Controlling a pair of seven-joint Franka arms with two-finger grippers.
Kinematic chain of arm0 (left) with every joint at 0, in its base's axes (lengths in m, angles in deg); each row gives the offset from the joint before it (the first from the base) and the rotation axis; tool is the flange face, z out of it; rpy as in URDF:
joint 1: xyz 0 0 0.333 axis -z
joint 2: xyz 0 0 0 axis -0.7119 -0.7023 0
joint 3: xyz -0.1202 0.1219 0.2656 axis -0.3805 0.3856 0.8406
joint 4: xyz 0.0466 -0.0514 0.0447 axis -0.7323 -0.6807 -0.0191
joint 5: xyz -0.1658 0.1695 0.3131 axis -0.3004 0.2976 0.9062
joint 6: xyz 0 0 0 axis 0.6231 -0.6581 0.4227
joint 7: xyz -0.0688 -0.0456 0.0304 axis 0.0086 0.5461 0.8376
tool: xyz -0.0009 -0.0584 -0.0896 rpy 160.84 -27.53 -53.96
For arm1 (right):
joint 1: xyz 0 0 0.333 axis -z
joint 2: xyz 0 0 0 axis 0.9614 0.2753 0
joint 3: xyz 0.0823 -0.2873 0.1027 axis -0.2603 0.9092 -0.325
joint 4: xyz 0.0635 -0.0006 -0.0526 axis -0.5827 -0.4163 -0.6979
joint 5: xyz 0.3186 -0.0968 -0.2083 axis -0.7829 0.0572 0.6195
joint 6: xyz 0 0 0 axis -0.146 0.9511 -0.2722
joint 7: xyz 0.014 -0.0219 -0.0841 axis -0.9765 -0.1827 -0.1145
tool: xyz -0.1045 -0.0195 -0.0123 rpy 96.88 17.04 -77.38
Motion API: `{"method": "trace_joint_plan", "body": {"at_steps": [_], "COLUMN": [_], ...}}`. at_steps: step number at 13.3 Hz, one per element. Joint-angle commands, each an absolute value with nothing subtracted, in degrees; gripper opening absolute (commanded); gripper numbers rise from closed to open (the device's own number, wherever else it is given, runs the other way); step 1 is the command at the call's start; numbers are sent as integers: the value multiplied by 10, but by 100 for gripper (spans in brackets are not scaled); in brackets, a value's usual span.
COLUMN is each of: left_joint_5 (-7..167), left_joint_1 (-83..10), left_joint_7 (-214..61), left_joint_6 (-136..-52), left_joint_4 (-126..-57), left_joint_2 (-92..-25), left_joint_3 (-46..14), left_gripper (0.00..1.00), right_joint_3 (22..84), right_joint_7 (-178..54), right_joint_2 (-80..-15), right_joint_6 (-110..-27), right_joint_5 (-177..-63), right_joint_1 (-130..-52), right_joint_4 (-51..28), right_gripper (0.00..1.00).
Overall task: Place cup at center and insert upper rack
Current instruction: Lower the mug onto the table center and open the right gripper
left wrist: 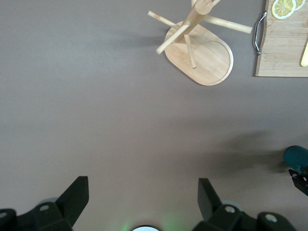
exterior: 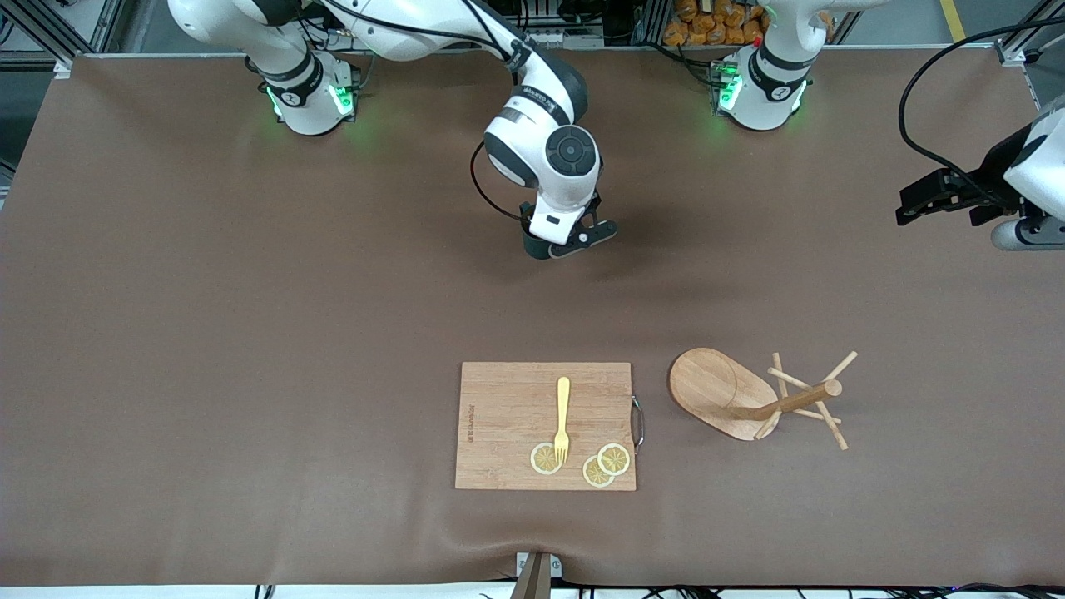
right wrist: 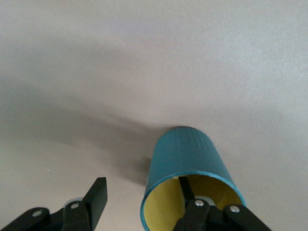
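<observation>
I see the ribbed teal cup [right wrist: 190, 166], yellow inside, upright on the desk with one right gripper [right wrist: 144, 204] finger inside its rim. The wooden upper rack [exterior: 753, 395] stands upright, well apart.

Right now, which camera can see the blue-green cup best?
The right wrist view. The cup is in its lower middle, showing ribbed teal outside, yellow inside and one finger of the right gripper inside the rim. The front view hides most of it under the right arm; the left wrist view catches only a teal bit at the edge.
</observation>
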State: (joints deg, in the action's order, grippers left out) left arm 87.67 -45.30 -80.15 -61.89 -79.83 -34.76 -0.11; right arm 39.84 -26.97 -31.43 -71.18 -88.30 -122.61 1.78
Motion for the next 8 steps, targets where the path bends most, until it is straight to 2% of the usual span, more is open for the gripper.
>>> {"method": "trace_joint_plan", "body": {"at_steps": [1, 4, 5, 8], "left_joint_5": [878, 878, 877, 877], "left_joint_1": [-454, -450, -452, -452], "left_joint_7": [-782, -766, -759, -699], "left_joint_6": [-604, -592, -587, -582], "left_joint_4": [-799, -801, -801, -801], "left_joint_2": [-327, -316, -315, -308], "left_joint_3": [-7, -11, -19, -52], "left_gripper": [100, 100, 100, 100], "right_joint_3": [396, 396, 397, 398], "right_joint_7": [-274, -286, -288, -341], "right_joint_2": [-331, -362, -390, -488], "right_joint_6": [-645, -505, -487, -457], "right_joint_5": [-887, -888, -887, -887], "right_joint_1": [-1205, -1173, -1153, -1047], "right_joint_4": [52, 119, 120, 116], "right_gripper": [85, 93, 100, 100]}}
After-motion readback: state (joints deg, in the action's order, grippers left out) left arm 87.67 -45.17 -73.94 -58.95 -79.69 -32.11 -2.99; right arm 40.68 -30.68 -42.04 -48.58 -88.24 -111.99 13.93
